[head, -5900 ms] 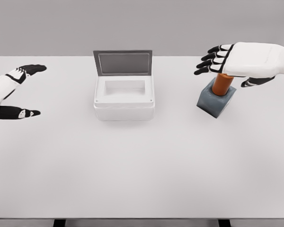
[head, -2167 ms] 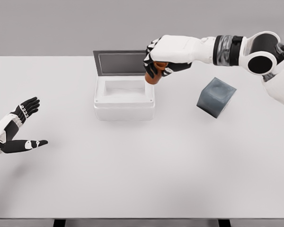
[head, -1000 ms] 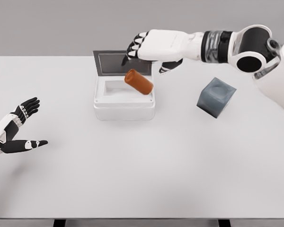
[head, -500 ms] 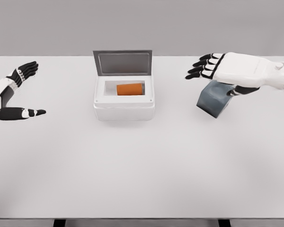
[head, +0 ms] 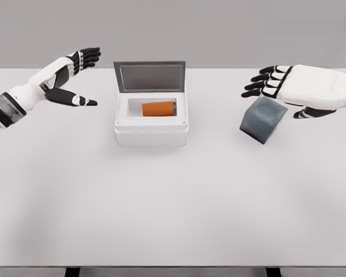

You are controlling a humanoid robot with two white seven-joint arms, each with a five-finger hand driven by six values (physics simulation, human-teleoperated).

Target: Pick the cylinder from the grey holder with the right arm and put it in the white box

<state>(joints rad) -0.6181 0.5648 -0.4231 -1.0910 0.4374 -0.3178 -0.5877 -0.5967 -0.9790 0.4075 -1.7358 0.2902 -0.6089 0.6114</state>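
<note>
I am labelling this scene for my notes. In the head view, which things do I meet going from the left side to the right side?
left hand → white box with its lid up, the orange cylinder lying inside it → grey holder → right hand, fingers spread, above the holder's right part.

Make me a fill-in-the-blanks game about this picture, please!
1. The orange cylinder lies on its side inside the white ____.
2. The lid of the white box stands ____.
3. The grey holder now holds ____.
4. The right hand has its fingers spread just above the grey ____.

Missing words: box; open; nothing; holder
</note>
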